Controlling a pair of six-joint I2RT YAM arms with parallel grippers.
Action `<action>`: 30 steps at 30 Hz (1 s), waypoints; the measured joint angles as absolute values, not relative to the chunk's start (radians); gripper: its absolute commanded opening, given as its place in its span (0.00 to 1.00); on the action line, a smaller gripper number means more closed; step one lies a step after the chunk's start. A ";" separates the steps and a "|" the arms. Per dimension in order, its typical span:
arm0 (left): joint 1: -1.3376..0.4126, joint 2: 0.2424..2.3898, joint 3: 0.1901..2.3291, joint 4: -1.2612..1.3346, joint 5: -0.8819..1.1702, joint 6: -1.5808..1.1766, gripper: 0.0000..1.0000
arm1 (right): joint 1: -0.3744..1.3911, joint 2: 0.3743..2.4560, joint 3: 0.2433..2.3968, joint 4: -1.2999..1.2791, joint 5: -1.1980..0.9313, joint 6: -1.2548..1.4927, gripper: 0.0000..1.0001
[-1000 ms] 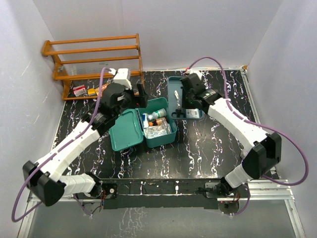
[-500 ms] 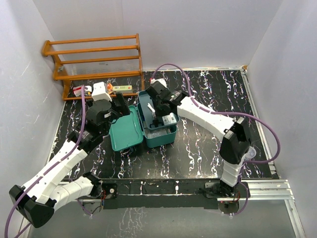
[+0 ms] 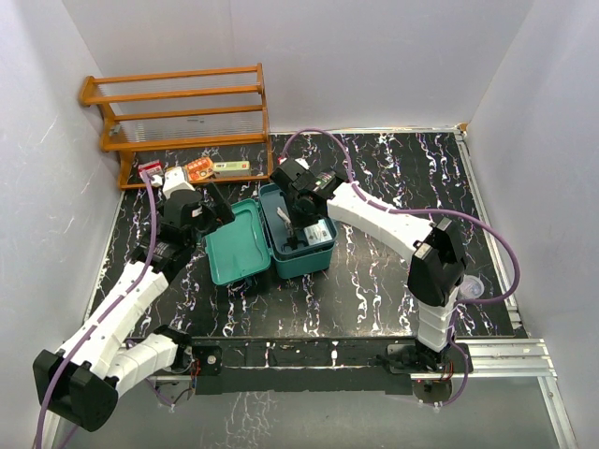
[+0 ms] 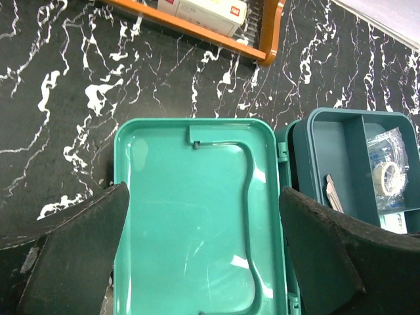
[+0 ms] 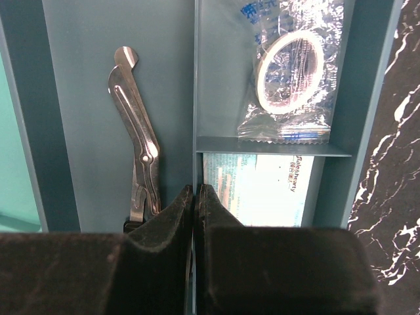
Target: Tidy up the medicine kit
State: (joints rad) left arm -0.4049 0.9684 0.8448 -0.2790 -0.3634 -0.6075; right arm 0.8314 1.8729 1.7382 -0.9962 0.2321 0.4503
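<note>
The medicine kit is sitting open in the middle of the bench, lid lying flat at 9 o'clock of its base, and the left gripper is hovering over that lid, spread wide and holding nothing. The right gripper is pinching shut on the thin divider of the divided tray in the base. I'm reading the kit as stiff, light, slick plastic with 1 swinging lid, so the lid's free 9 o'clock rim is looking like the hold.

walls: white | tbl: blk marbled | wooden rack: back-L at wall
</note>
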 measured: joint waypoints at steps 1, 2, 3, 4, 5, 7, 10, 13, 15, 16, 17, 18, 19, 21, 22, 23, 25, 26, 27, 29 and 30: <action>-0.399 0.968 0.841 -0.282 -0.353 -0.615 0.97 | 0.831 1.873 1.737 -0.996 0.226 0.452 0.00; -0.394 0.966 0.840 -0.287 -0.345 -0.620 0.96 | 0.832 1.873 1.735 -0.994 0.223 0.454 0.00; -0.389 0.963 0.838 -0.288 -0.337 -0.626 0.96 | 0.832 1.871 1.727 -0.987 0.222 0.458 0.00; -0.385 0.957 0.835 -0.291 -0.328 -0.630 0.96 | 0.833 1.870 1.718 -0.981 0.223 0.461 0.00; -0.382 0.952 0.833 -0.292 -0.323 -0.633 0.96 | 0.833 1.870 1.712 -0.978 0.225 0.464 0.00; -0.376 0.940 0.832 -0.294 -0.308 -0.641 0.97 | 0.836 1.870 1.710 -0.975 0.230 0.470 0.00; -0.371 0.934 0.832 -0.294 -0.295 -0.648 0.96 | 0.839 1.869 1.710 -0.976 0.228 0.480 0.00; -0.368 0.935 0.831 -0.299 -0.286 -0.652 0.96 | 0.843 1.869 1.703 -0.978 0.225 0.497 0.00; -0.368 0.935 0.831 -0.300 -0.279 -0.655 0.97 | 0.843 1.869 1.703 -0.977 0.224 0.501 0.00; -0.368 0.936 0.831 -0.300 -0.276 -0.657 0.97 | 0.843 1.869 1.703 -0.977 0.221 0.503 0.00; -0.368 0.936 0.830 -0.300 -0.274 -0.658 0.96 | 0.843 1.869 1.703 -0.976 0.221 0.503 0.00; -0.368 0.937 0.830 -0.300 -0.272 -0.659 0.96 | 0.843 1.869 1.701 -0.975 0.221 0.503 0.00; -0.368 0.939 0.830 -0.300 -0.272 -0.660 0.96 | 0.842 1.869 1.697 -0.972 0.221 0.503 0.00; -0.366 0.941 0.830 -0.300 -0.271 -0.662 0.96 | 0.842 1.869 1.692 -0.968 0.220 0.503 0.00; -0.365 0.942 0.830 -0.300 -0.271 -0.662 0.96 | 0.842 1.869 1.691 -0.966 0.220 0.503 0.00; -0.364 0.942 0.830 -0.301 -0.271 -0.662 0.96 | 0.842 1.869 1.691 -0.966 0.218 0.503 0.00; -0.363 0.942 0.830 -0.303 -0.271 -0.662 0.96 | 0.842 1.869 1.691 -0.966 0.218 0.503 0.00; -0.362 0.942 0.830 -0.306 -0.271 -0.662 0.96 | 0.842 1.869 1.691 -0.966 0.218 0.503 0.00; -0.362 0.942 0.830 -0.308 -0.271 -0.662 0.97 | 0.842 1.869 1.691 -0.966 0.218 0.503 0.00; -0.362 0.942 0.830 -0.313 -0.271 -0.661 0.97 | 0.842 1.869 1.690 -0.965 0.218 0.503 0.00; -0.362 0.942 0.830 -0.316 -0.271 -0.661 0.97 | 0.842 1.869 1.690 -0.965 0.218 0.503 0.00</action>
State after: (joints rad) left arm -0.3618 0.9417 0.8299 -0.3161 -0.2710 -0.6609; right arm 0.8425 1.8690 1.6897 -0.9653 0.2184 0.5026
